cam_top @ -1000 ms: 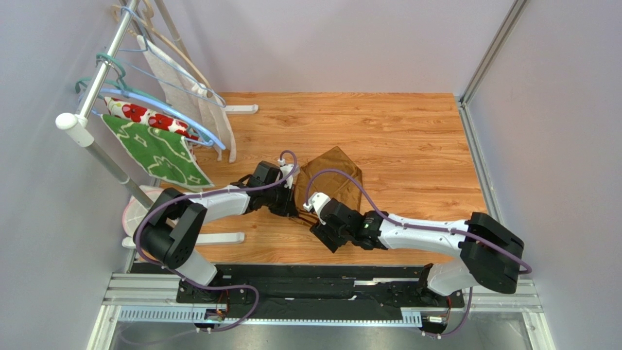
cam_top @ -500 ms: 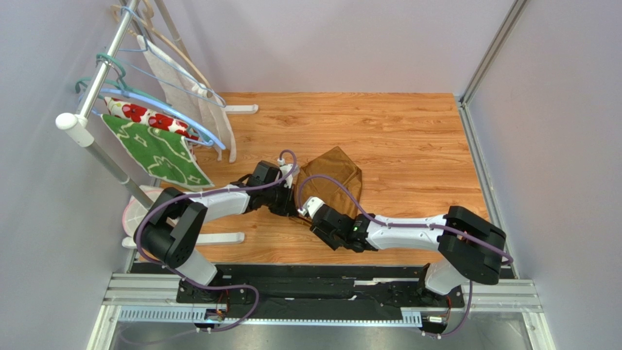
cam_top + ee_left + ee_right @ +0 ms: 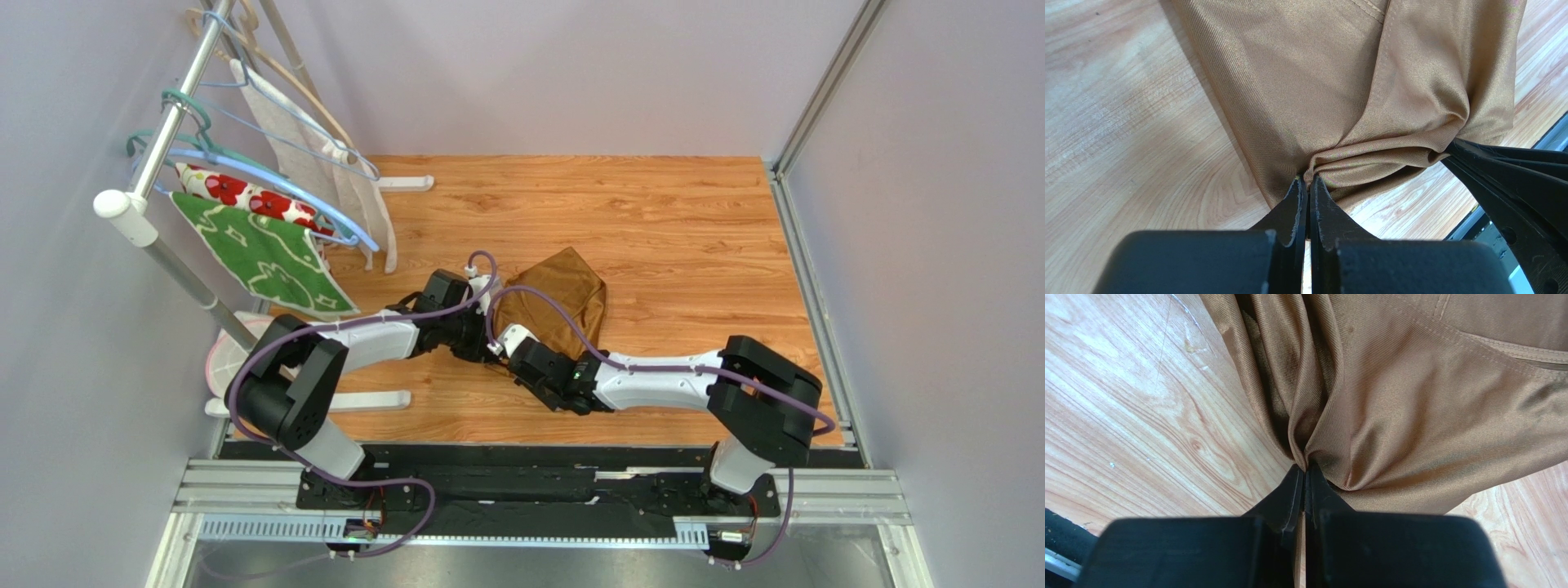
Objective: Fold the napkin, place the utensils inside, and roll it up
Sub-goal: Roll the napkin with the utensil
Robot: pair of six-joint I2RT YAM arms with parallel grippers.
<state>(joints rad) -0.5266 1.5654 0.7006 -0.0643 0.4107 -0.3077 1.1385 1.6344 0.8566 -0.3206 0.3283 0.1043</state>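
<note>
Left gripper (image 3: 1309,181) and right gripper (image 3: 1306,470) each pinch the napkin (image 3: 1333,79) at its near edge, side by side, likely to lift and spread it for folding.

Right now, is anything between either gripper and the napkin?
Nothing visible. The left gripper and the right gripper are each shut directly on bunched fabric at the near end of the napkin, side by side.

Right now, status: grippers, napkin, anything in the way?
Left gripper shut on napkin edge. Right gripper shut on napkin beside it. Napkin bunched on table; no utensils in view. Clothes rack far left, off the arms.
</note>
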